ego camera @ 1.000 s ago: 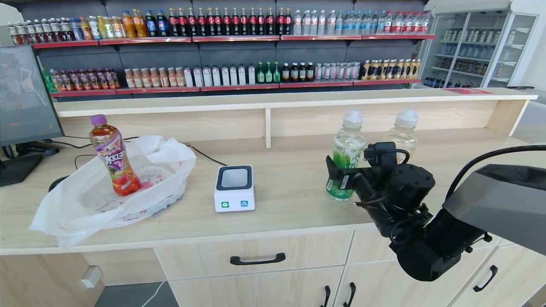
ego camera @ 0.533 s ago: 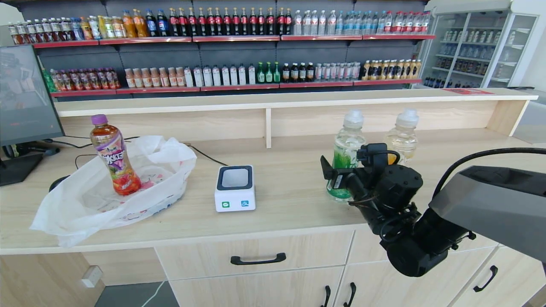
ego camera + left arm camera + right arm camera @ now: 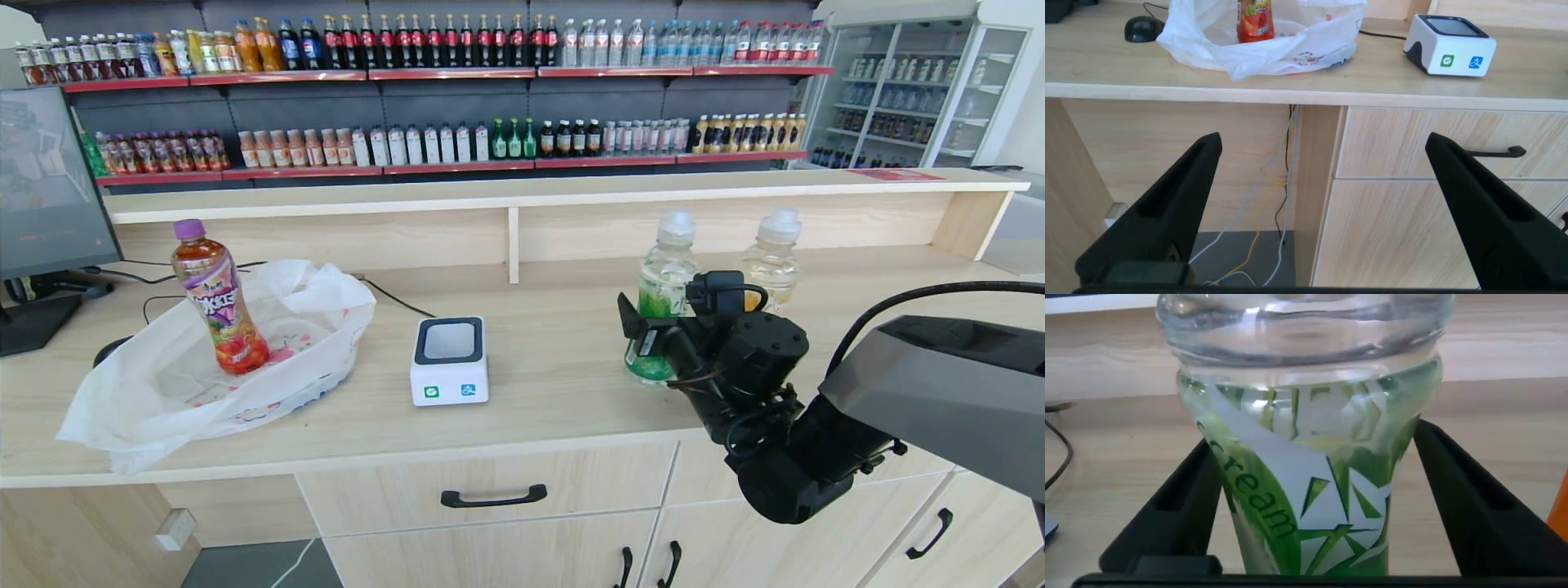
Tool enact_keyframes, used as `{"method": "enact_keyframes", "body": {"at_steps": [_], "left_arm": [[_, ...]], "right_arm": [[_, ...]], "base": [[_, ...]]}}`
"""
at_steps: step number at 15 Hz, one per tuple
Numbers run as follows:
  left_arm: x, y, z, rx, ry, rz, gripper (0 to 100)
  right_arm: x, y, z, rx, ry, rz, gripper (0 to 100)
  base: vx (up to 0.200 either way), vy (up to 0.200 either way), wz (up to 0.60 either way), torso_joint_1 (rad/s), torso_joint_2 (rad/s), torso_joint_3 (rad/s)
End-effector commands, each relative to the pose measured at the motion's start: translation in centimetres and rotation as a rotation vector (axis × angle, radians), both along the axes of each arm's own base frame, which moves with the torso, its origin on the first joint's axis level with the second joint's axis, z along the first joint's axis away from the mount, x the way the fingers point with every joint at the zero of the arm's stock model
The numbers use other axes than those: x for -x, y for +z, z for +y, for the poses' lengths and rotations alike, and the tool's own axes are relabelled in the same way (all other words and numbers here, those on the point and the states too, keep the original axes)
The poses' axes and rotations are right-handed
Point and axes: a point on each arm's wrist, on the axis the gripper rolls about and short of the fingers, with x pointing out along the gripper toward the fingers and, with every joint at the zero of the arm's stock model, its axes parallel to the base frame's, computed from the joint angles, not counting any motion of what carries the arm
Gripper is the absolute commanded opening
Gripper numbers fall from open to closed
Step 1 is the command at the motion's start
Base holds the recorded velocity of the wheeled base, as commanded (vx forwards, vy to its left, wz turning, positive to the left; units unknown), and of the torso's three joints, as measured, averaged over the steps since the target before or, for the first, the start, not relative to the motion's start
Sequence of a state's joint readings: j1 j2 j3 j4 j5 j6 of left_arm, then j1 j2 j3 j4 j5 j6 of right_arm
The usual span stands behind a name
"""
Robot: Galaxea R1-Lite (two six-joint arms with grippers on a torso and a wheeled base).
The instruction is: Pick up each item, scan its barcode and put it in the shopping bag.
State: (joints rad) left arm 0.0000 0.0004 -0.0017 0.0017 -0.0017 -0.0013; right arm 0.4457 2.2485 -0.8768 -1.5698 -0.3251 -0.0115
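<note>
Noting the layout: the light wood tabletop (image 3: pixel 555 367) runs the width of the head view, with a raised ledge (image 3: pixel 571 189) along its far edge and drawer fronts with black handles (image 3: pixel 493 496) below. Behind, red-edged shelves (image 3: pixel 449 75) carry rows of bottled drinks, and a glass-door fridge (image 3: pixel 914 90) stands at the far right. At the left end sit a dark monitor (image 3: pixel 45 180) and a black mouse (image 3: pixel 108 351), with cables trailing past. The white shopping bag (image 3: pixel 163 400) lies open and crumpled on the left, and an orange drink bottle (image 3: pixel 216 302) with a purple cap stands tilted inside it. The white scanner (image 3: pixel 449 359) sits mid-tabletop, well apart from the bag. To the right, the green-label bottle (image 3: pixel 665 278) stands upright on the tabletop, with a second clear bottle (image 3: pixel 771 257) just beside and behind it. The right hand (image 3: pixel 1316 441) is spread, one finger on each side of the green-label bottle's lower body. The left hand (image 3: pixel 1323 143) is spread, holds nothing, and sits low, facing the drawer fronts.
</note>
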Motion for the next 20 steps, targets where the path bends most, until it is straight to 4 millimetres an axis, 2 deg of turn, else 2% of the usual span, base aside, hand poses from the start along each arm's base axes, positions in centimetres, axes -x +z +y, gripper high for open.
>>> {"method": "enact_keyframes", "body": {"at_steps": [1,8,14,20], "left_arm": [[0.0,0.0,0.0,0.000,0.000,0.000,100],[0.0,0.0,0.0,0.000,0.000,0.000,100],[0.0,0.0,0.0,0.000,0.000,0.001,100],[0.0,0.0,0.0,0.000,0.000,0.000,100]], "right_arm": [[-0.1,0.3,0.1,-0.004,0.000,-0.011,0],[0.0,0.6,0.0,-0.024,0.001,-0.015,0],[0.8,1.2,-0.5,-0.028,-0.019,-0.010,0],[4.1,4.5,-1.9,-0.045,-0.015,-0.044,0]], "base": [[0.000,0.000,0.00,0.000,0.00,0.000],[0.000,0.000,0.00,0.000,0.00,0.000],[0.000,0.000,0.00,0.000,0.00,0.000],[0.000,0.000,0.00,0.000,0.00,0.000]]}}
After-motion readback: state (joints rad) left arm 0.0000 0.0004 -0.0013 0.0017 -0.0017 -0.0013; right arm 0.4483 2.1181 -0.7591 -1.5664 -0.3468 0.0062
